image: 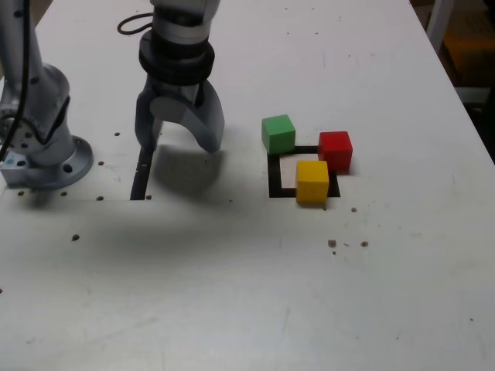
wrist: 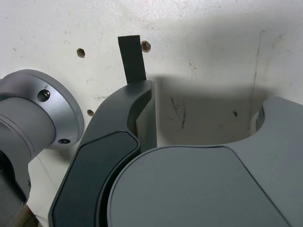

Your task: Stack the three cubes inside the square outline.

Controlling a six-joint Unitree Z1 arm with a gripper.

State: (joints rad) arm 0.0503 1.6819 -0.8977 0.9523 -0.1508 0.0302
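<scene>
I see green (image: 278, 133), red (image: 336, 149) and yellow (image: 312, 181) cubes ringing the outline (image: 273, 179); my hand (image: 179, 144) hangs wide open, empty, over the strip (image: 142, 176).

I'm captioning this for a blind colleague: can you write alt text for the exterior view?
An open gripper hangs over a white table, holding nothing, beside a black strip. To the exterior view's right, a green cube, red cube and yellow cube sit unstacked around a square outline.
</scene>
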